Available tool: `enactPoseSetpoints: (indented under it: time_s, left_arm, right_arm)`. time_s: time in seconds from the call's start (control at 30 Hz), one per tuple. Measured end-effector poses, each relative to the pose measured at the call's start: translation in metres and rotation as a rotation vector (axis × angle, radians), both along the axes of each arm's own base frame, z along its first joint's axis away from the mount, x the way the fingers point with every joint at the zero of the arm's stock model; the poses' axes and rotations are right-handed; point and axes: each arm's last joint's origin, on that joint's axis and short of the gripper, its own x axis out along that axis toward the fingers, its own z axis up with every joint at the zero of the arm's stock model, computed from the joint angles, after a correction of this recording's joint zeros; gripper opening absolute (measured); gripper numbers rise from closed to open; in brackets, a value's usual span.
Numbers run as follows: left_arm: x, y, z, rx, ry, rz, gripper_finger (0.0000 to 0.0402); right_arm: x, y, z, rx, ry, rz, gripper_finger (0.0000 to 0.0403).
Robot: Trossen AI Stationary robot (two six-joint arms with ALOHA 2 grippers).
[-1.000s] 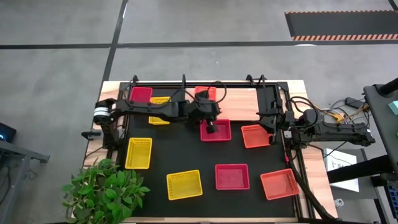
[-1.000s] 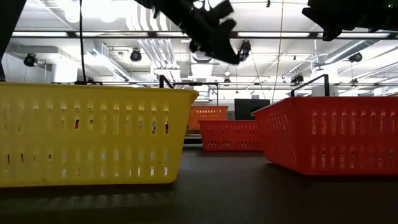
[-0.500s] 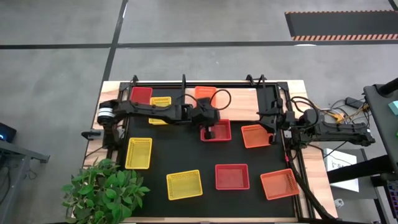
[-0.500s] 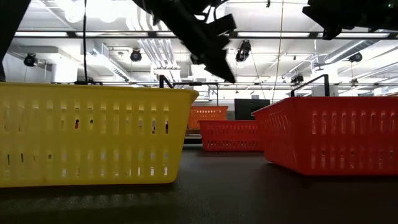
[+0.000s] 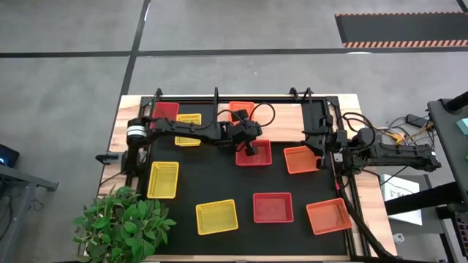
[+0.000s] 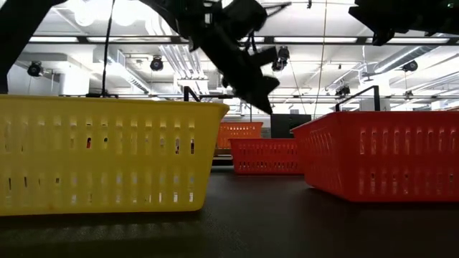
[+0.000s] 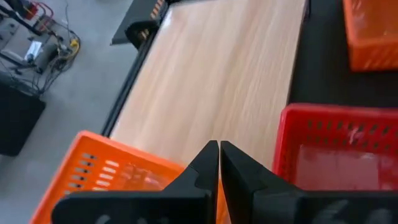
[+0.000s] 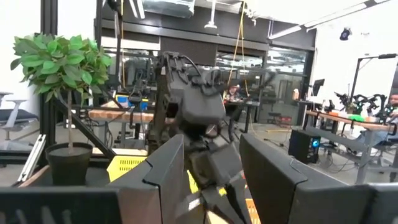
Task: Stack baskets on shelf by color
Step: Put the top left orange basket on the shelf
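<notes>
My left gripper [image 5: 251, 148] is shut and empty. It hangs over the far edge of a red basket [image 5: 254, 153] on the black mat, next to an orange basket [image 5: 241, 109] on the wooden shelf [image 5: 285, 120]. In the left wrist view its fingertips [image 7: 218, 147] meet between the orange basket [image 7: 106, 177] and the red basket [image 7: 336, 158]. In the low view the gripper [image 6: 259, 106] is above the baskets' rims. A red basket [image 5: 166, 111] and a yellow basket [image 5: 188, 120] sit at the shelf's left. My right gripper [image 5: 319, 143] waits open at the table's right [image 8: 208, 180].
On the mat lie an orange basket [image 5: 300, 159], two yellow baskets [image 5: 163, 180] [image 5: 216, 216], a red basket [image 5: 273, 207] and an orange basket [image 5: 328, 216]. A potted plant [image 5: 121, 223] stands at the near left corner. The shelf's right part is bare wood.
My left gripper has gone down toward the red basket below it, staying shut; the arm has stretched out a little from its base. No basket has moved.
</notes>
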Motion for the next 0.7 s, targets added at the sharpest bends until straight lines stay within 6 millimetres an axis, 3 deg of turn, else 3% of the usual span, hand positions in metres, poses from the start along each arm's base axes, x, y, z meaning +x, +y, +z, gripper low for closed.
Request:
enactPoseSetpoints:
  time_s: [0.1,0.23,0.33,0.5,0.7]
  left_arm:
    - [-0.002,-0.005,0.012,0.072,0.016,-0.026,0.0000]
    - [-0.022,-0.024,0.071,0.189,-0.093,-0.115,0.0000]
    - [-0.044,-0.035,0.091,0.211,-0.105,-0.183,0.0000]
    - [-0.087,-0.041,0.098,0.258,-0.082,-0.238,0.0000]
    - [-0.126,-0.046,0.094,0.259,-0.171,-0.330,0.0000]
  right_arm:
    - [0.001,0.000,-0.002,0.025,0.024,0.018,0.0147]
    - [0.013,0.000,-0.011,0.012,0.111,0.001,0.0128]
    - [0.026,-0.003,-0.012,0.007,0.170,-0.046,0.0105]
    - [0.048,-0.007,0.007,0.008,0.283,-0.136,0.0059]
    - [0.081,-0.011,0.047,-0.027,0.335,-0.155,0.0012]
